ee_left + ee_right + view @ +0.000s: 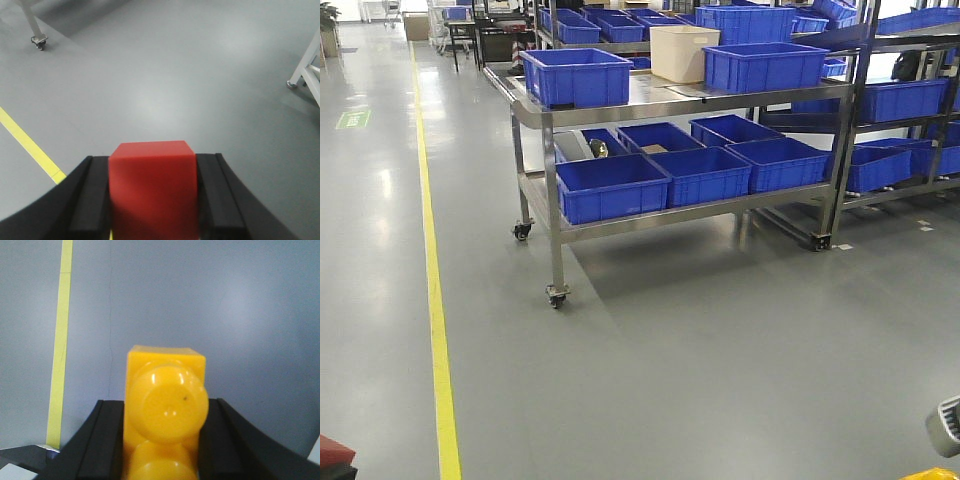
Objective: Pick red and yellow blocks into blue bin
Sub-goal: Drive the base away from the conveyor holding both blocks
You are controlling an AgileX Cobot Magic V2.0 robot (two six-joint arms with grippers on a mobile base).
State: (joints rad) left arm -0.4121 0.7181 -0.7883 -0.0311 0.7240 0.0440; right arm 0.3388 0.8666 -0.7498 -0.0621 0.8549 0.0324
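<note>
1. Standing well apart from both arms across the grey floor (700, 380), the steel cart (670, 100) carries many of the bins in sight. As I judge it, the coming move is an approach forward, not a reach.
2. The blue bin (765, 70) I take as the target is the wide one on the top shelf, just right of the cream tub (682, 52). I cannot be sure it is not one of its blue neighbours. It lies ahead and right of centre, so the right arm looks nearer to it.
3. The left gripper (152, 157) has its jaws closed partway against the sides of the red cube (151, 190), gripping it firmly.
4. The right gripper (165, 402) is likewise clamped on the yellow brick (150, 370). The brick's long axis runs out along the fingers, and its studs face the camera.
5. The front view shows the cart and bins, but only slivers of red and yellow at its bottom corners. The wrist views show both grasps plainly, but only floor, a yellow floor line (60, 340) and a castor (39, 42), with no bin.
</note>
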